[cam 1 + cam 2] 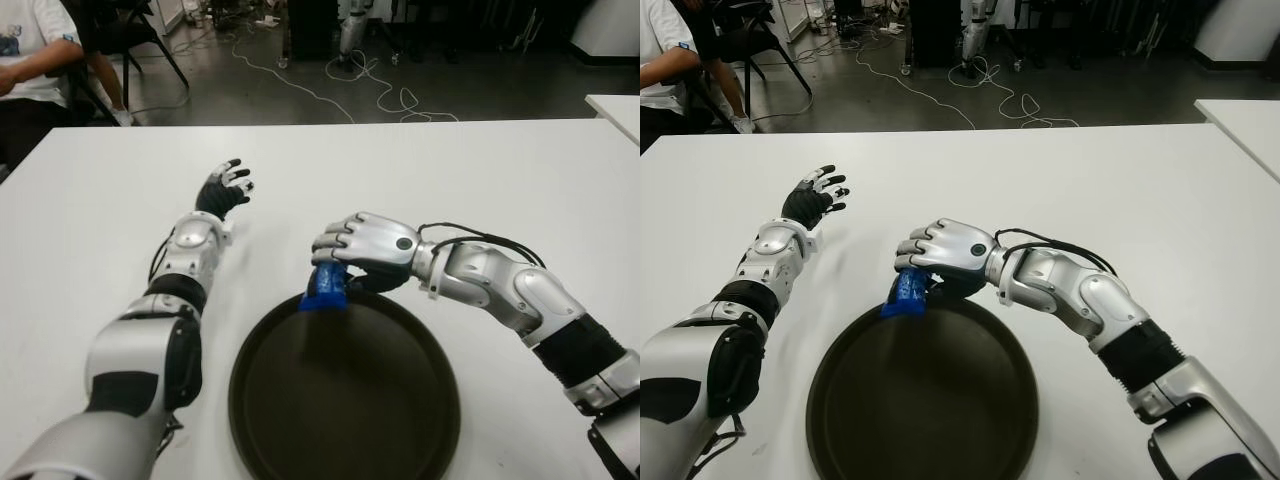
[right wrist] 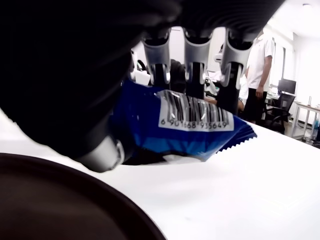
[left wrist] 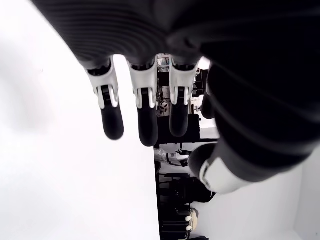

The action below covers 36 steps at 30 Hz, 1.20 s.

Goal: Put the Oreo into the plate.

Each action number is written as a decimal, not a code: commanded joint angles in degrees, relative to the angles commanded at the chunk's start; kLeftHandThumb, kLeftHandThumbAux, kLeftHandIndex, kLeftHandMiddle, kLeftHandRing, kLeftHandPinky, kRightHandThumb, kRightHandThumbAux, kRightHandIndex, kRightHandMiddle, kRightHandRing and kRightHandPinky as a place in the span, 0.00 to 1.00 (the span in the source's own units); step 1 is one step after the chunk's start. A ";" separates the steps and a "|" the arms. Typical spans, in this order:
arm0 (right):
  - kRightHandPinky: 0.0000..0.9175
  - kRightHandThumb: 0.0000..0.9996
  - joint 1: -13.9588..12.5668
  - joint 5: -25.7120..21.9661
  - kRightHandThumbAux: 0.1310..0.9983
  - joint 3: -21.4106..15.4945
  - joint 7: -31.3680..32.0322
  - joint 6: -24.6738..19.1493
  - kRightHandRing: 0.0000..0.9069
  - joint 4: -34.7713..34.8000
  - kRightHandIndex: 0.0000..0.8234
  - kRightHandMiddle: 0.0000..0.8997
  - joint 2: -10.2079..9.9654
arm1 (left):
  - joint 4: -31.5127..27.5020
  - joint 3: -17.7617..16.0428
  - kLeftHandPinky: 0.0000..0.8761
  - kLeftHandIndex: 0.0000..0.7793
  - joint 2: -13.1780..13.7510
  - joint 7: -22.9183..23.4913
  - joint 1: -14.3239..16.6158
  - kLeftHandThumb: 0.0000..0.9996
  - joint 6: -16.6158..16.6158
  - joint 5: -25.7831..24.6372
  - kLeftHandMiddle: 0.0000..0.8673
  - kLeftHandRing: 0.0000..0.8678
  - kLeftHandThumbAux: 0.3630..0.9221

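blue oreo pack (image 2: pixel 195 132) with a white barcode patch and zigzag edge. dark brown plate (image 1: pixel 400 420). white table (image 1: pixel 480 180). silver right hand (image 1: pixel 362 245); left hand (image 1: pixel 222 190) black with white finger segments. black cable (image 1: pixel 480 238).

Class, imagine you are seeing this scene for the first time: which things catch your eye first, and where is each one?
The right hand grips a blue Oreo pack at the far rim of the dark round plate, near the front of the white table. The left hand shows open and empty, left of the plate and farther back. A person sits beyond the table's far left corner.
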State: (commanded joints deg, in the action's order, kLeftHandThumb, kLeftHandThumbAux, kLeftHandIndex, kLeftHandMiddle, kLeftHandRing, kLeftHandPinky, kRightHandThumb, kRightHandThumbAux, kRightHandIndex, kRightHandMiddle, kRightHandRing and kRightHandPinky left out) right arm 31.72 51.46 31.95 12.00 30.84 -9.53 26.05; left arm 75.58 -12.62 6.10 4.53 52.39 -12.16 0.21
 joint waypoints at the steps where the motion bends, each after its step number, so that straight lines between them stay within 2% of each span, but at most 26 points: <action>1: 0.83 0.70 0.18 0.32 0.68 0.24 -0.16 0.22 0.83 -0.19 0.52 0.82 0.01 | 0.00 0.01 0.24 0.14 -0.01 -0.01 -0.01 0.00 0.01 0.00 0.21 0.22 0.76; 9: 0.87 0.70 0.83 1.00 0.68 0.73 -3.12 3.35 0.87 -1.50 0.53 0.85 0.77 | -0.01 0.14 0.22 0.12 -0.01 -0.06 -0.04 0.00 -0.06 0.02 0.20 0.21 0.75; 13: 0.88 0.70 2.10 1.14 0.68 1.33 -4.64 6.38 0.88 -3.56 0.53 0.86 1.30 | -0.01 0.30 0.22 0.12 -0.03 -0.12 0.02 0.00 -0.04 0.08 0.20 0.20 0.74; 20: 0.87 0.70 3.42 1.29 0.68 1.81 -5.20 9.33 0.87 -5.18 0.52 0.85 1.81 | 0.05 0.32 0.24 0.13 -0.03 0.06 0.04 0.00 0.10 0.04 0.20 0.21 0.71; 22: 0.87 0.70 3.54 0.03 0.68 1.80 -4.26 10.40 0.87 -5.69 0.52 0.84 1.92 | 0.07 0.23 0.24 0.13 -0.02 0.14 0.05 0.00 0.14 -0.05 0.21 0.22 0.71; 26: 0.85 0.69 2.02 -3.26 0.68 0.85 -1.78 10.61 0.86 -4.63 0.52 0.84 2.05 | 0.09 0.14 0.24 0.14 -0.02 0.31 0.08 0.00 0.18 -0.20 0.22 0.22 0.70; 32: 0.83 0.69 0.19 -8.20 0.68 -0.14 1.45 8.84 0.84 -3.84 0.52 0.84 0.82 | 0.14 0.17 0.24 0.13 -0.01 0.60 0.06 0.00 0.18 -0.32 0.21 0.22 0.72; 36: 0.81 0.69 -2.07 -13.35 0.69 -1.20 3.77 6.90 0.83 -2.21 0.52 0.82 -0.59 | 0.14 0.35 0.23 0.12 -0.03 0.50 0.05 0.00 0.04 -0.18 0.20 0.21 0.72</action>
State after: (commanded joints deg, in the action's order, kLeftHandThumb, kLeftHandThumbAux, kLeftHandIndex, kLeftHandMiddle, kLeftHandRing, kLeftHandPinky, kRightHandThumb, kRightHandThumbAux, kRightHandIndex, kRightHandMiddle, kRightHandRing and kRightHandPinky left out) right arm 29.64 38.10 30.75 15.76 37.74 -11.74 25.46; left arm 75.72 -12.28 6.07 5.03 52.44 -12.11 0.04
